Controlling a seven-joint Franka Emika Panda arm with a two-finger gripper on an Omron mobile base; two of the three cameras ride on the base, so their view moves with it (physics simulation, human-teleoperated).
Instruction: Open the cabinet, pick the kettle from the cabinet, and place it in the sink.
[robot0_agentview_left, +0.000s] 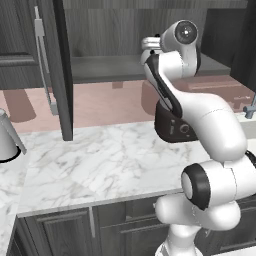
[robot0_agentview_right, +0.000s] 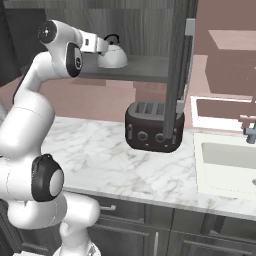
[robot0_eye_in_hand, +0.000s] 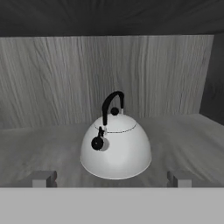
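Cabinet (robot0_agentview_right: 150, 65): doors open.
Kettle (robot0_eye_in_hand: 116, 146): upright on cabinet shelf.
Claw (robot0_eye_in_hand: 111, 178): released, spread wide, just before kettle.

The kettle (robot0_eye_in_hand: 116, 146) sits on the shelf inside the open cabinet (robot0_agentview_right: 150, 67), in front of its back wall. The end effector (robot0_eye_in_hand: 111, 178) is just before the kettle, its fingers (robot0_eye_in_hand: 43, 178) to either side and apart from it. Below the shelf, a toaster (robot0_agentview_right: 152, 126) stands on the surface (robot0_agentview_right: 100, 155). The sink (robot0_agentview_right: 225, 165) lies to the toaster's right.
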